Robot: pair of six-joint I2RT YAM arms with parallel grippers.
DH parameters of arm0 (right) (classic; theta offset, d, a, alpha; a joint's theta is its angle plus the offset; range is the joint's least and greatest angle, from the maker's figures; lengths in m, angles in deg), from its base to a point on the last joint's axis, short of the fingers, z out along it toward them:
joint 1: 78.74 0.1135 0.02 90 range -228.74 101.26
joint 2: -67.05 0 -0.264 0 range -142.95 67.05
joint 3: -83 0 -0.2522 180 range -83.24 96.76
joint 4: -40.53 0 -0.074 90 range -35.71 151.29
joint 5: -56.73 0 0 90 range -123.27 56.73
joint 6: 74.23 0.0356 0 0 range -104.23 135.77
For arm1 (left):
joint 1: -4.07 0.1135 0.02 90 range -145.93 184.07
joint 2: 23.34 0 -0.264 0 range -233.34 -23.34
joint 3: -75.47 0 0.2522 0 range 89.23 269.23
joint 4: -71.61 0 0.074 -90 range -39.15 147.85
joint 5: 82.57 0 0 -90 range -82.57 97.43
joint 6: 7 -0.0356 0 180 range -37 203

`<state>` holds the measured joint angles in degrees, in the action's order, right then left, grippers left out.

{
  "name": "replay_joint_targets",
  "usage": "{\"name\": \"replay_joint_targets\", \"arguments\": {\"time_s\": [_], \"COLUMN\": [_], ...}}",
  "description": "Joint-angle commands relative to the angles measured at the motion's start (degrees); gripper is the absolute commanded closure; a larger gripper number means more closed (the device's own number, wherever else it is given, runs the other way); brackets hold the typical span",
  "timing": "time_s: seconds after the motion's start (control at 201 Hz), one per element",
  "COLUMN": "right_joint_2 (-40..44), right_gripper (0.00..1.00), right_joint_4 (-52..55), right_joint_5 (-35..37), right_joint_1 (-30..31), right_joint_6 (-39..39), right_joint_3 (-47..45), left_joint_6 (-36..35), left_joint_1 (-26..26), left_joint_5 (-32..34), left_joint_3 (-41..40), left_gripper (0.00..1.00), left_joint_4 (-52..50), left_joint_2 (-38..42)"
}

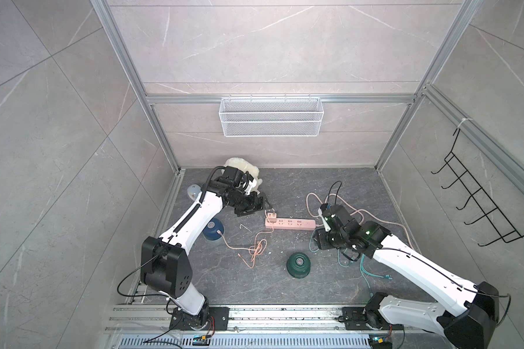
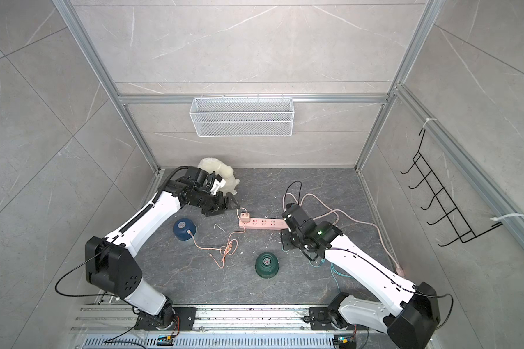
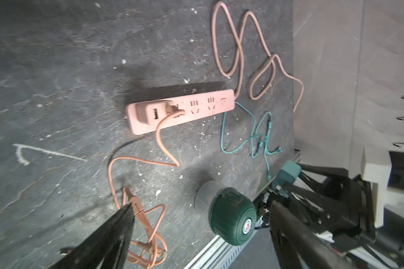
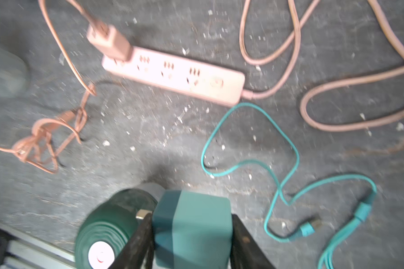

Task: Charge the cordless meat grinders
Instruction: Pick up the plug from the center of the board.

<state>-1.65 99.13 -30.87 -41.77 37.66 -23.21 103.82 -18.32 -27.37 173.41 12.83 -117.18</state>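
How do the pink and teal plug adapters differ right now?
The pink adapter stands plugged into the power strip; the teal adapter is off it, clamped in the right end effector. The pink one carries a pink cable; the teal cable lies loose. Both are small blocky chargers.

The navy blue grinder (image 2: 184,230) is a squat dome with a flat round top and a metallic centre; it stands upright on the dark floor, left of centre in both top views, and the tip of a thin orange cable (image 2: 189,232) is plugged into its side. The dark green grinder (image 1: 299,264) has the same dome shape with ridged sides and stands upright lower and right of centre, well apart from the blue one
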Motion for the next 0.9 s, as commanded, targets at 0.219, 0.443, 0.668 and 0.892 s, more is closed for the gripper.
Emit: {"name": "replay_joint_targets", "arguments": {"time_s": [0.219,0.443,0.668,0.892], "right_joint_2": [-12.11,-16.9,-19.47,-19.89], "right_gripper": [0.65,0.65,0.66,0.66], "right_joint_4": [-10.12,-13.63,-14.6,-17.0], "right_joint_5": [-18.6,-23.39,-25.99,-25.09], "right_joint_1": [-0.63,-0.63,-0.63,-0.61], "right_joint_6": [-16.23,-18.97,-19.61,-19.03], "right_joint_3": [10.57,14.62,16.03,15.82], "left_joint_6": [-0.85,4.47,4.98,5.04], "left_joint_1": [-3.74,-5.36,-5.45,-5.42], "left_joint_5": [-17.49,-26.14,-29.81,-30.51], "left_joint_3": [5.24,1.57,-1.51,-2.58], "left_gripper": [0.12,0.18,0.3,0.57], "left_joint_4": [-3.05,1.93,1.28,-0.6], "left_joint_2": [-7.25,-7.79,-8.31,-9.67]}}
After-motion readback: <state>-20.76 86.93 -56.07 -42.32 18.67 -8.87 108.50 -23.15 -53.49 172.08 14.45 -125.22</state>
